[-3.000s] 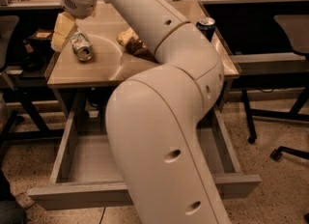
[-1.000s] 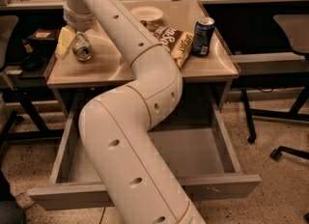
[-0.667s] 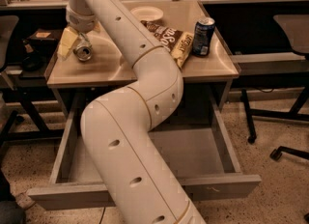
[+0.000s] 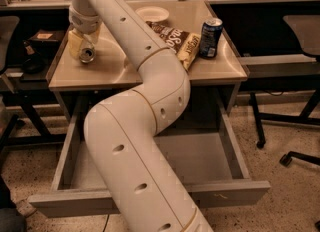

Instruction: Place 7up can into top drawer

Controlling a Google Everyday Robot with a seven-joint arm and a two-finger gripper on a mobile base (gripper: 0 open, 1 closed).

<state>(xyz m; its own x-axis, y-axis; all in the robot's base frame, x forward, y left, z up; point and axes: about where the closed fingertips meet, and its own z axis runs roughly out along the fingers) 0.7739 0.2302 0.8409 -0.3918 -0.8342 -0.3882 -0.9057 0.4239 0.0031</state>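
The 7up can (image 4: pixel 88 54) lies on its side at the left of the tan desk top (image 4: pixel 110 71), its silver top facing me. My gripper (image 4: pixel 83 47) comes down from above and sits right over the can, with its pale yellow end against the can's left side. The top drawer (image 4: pixel 225 194) is pulled out wide below the desk, and its grey bottom (image 4: pixel 210 158) shows to the right of my arm. My arm crosses the middle of the view and hides much of the drawer.
A dark blue can (image 4: pixel 210 37) stands at the desk's right. Snack bags (image 4: pixel 181 41) lie next to it and a white bowl (image 4: pixel 152 13) sits behind. An office chair (image 4: pixel 305 31) stands at the right, another at the left edge.
Since three seconds ago the arm's elbow has swung lower and left, uncovering the right of the desk. In the last second the gripper stays at the can while its fingers close in on it.
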